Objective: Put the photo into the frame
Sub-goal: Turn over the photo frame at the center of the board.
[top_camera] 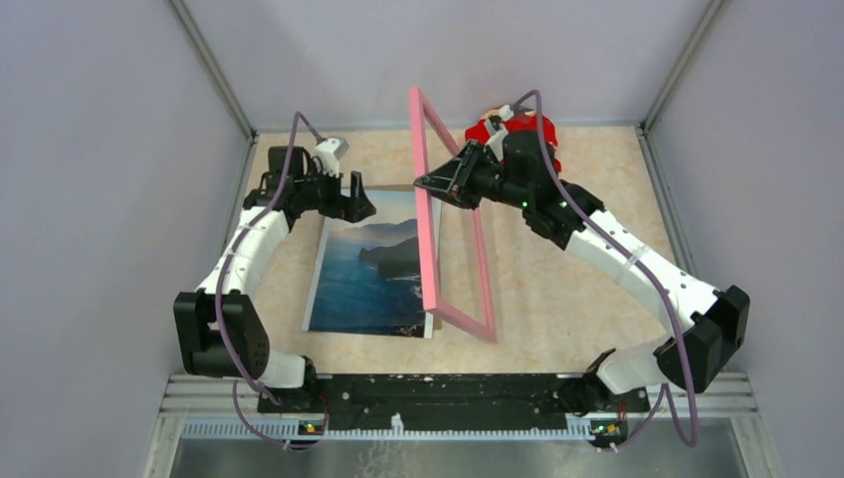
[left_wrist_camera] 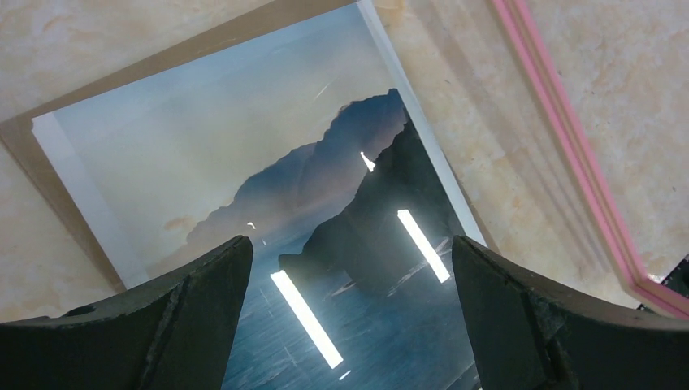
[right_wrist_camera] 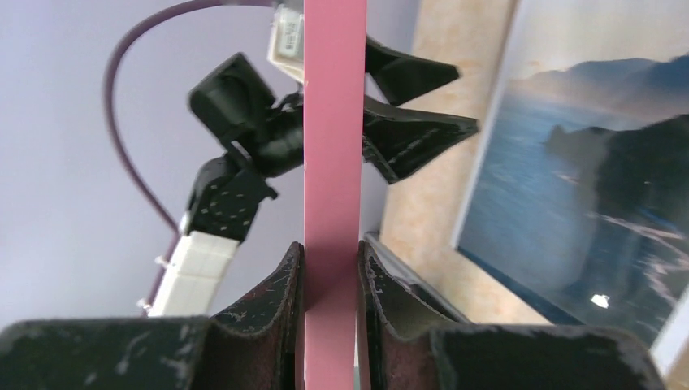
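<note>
Top external view: the photo [top_camera: 370,274] lies flat on the table [top_camera: 587,299], left of centre; a glossy sea-and-cliff print, white-edged, judged light, limp, crease-prone, best taken by an edge. Just beside it the pink frame [top_camera: 428,249] stands on edge, the right gripper [right_wrist_camera: 331,258] clamped on its rail. The left gripper [left_wrist_camera: 351,248] hangs above the photo, jaws apart.

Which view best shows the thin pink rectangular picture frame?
Top external: the whole thin pink rectangular picture frame shows, tilted up on edge, one rail pinched by the right end effector. Left wrist catches only one rail and a corner; right wrist, just a clamped strip.
</note>
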Tool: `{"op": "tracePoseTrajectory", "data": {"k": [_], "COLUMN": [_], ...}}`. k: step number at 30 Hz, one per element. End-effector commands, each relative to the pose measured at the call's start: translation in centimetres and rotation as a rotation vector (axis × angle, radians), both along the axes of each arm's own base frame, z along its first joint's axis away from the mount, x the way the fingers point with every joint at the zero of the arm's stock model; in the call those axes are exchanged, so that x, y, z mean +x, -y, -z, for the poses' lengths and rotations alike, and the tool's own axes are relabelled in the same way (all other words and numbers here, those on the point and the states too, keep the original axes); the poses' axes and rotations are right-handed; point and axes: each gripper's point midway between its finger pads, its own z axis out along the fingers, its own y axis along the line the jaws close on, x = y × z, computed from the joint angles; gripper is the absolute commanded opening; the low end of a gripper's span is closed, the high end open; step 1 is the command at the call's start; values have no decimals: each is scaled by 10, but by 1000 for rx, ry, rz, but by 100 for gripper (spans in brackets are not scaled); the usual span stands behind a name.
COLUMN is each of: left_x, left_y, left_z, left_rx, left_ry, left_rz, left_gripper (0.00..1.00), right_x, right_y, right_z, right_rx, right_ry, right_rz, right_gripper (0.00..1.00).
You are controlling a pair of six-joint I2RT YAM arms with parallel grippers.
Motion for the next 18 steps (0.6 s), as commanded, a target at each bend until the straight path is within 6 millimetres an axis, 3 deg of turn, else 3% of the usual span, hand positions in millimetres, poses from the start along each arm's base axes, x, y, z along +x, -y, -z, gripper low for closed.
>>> {"op": "tracePoseTrajectory", "data": {"k": [1,2,5,16,18], "left_x": [-7,-8,-14,-15,-9], "left_y": [19,23,37,87,97], "left_z": [-39,-42,-52,-102,-110], "left_rx": [-46,-49,-56,-70,-61], "left_ry": [73,79,103,244,273], "left_rz": [40,46,77,156,155], "left_gripper": [99,99,99,99,99], "right_x": [-16,-15,-9,6,8], "right_y": [3,5,13,28,32], "right_z": [-74,-80,-69,-33,-25], "right_rx": [297,356,419,355,348], "right_ry": [104,113,74,-14,-44], "right_rz": [-84,-89,-88,-108,-116], "right_gripper": [0,0,0,0,6]}}
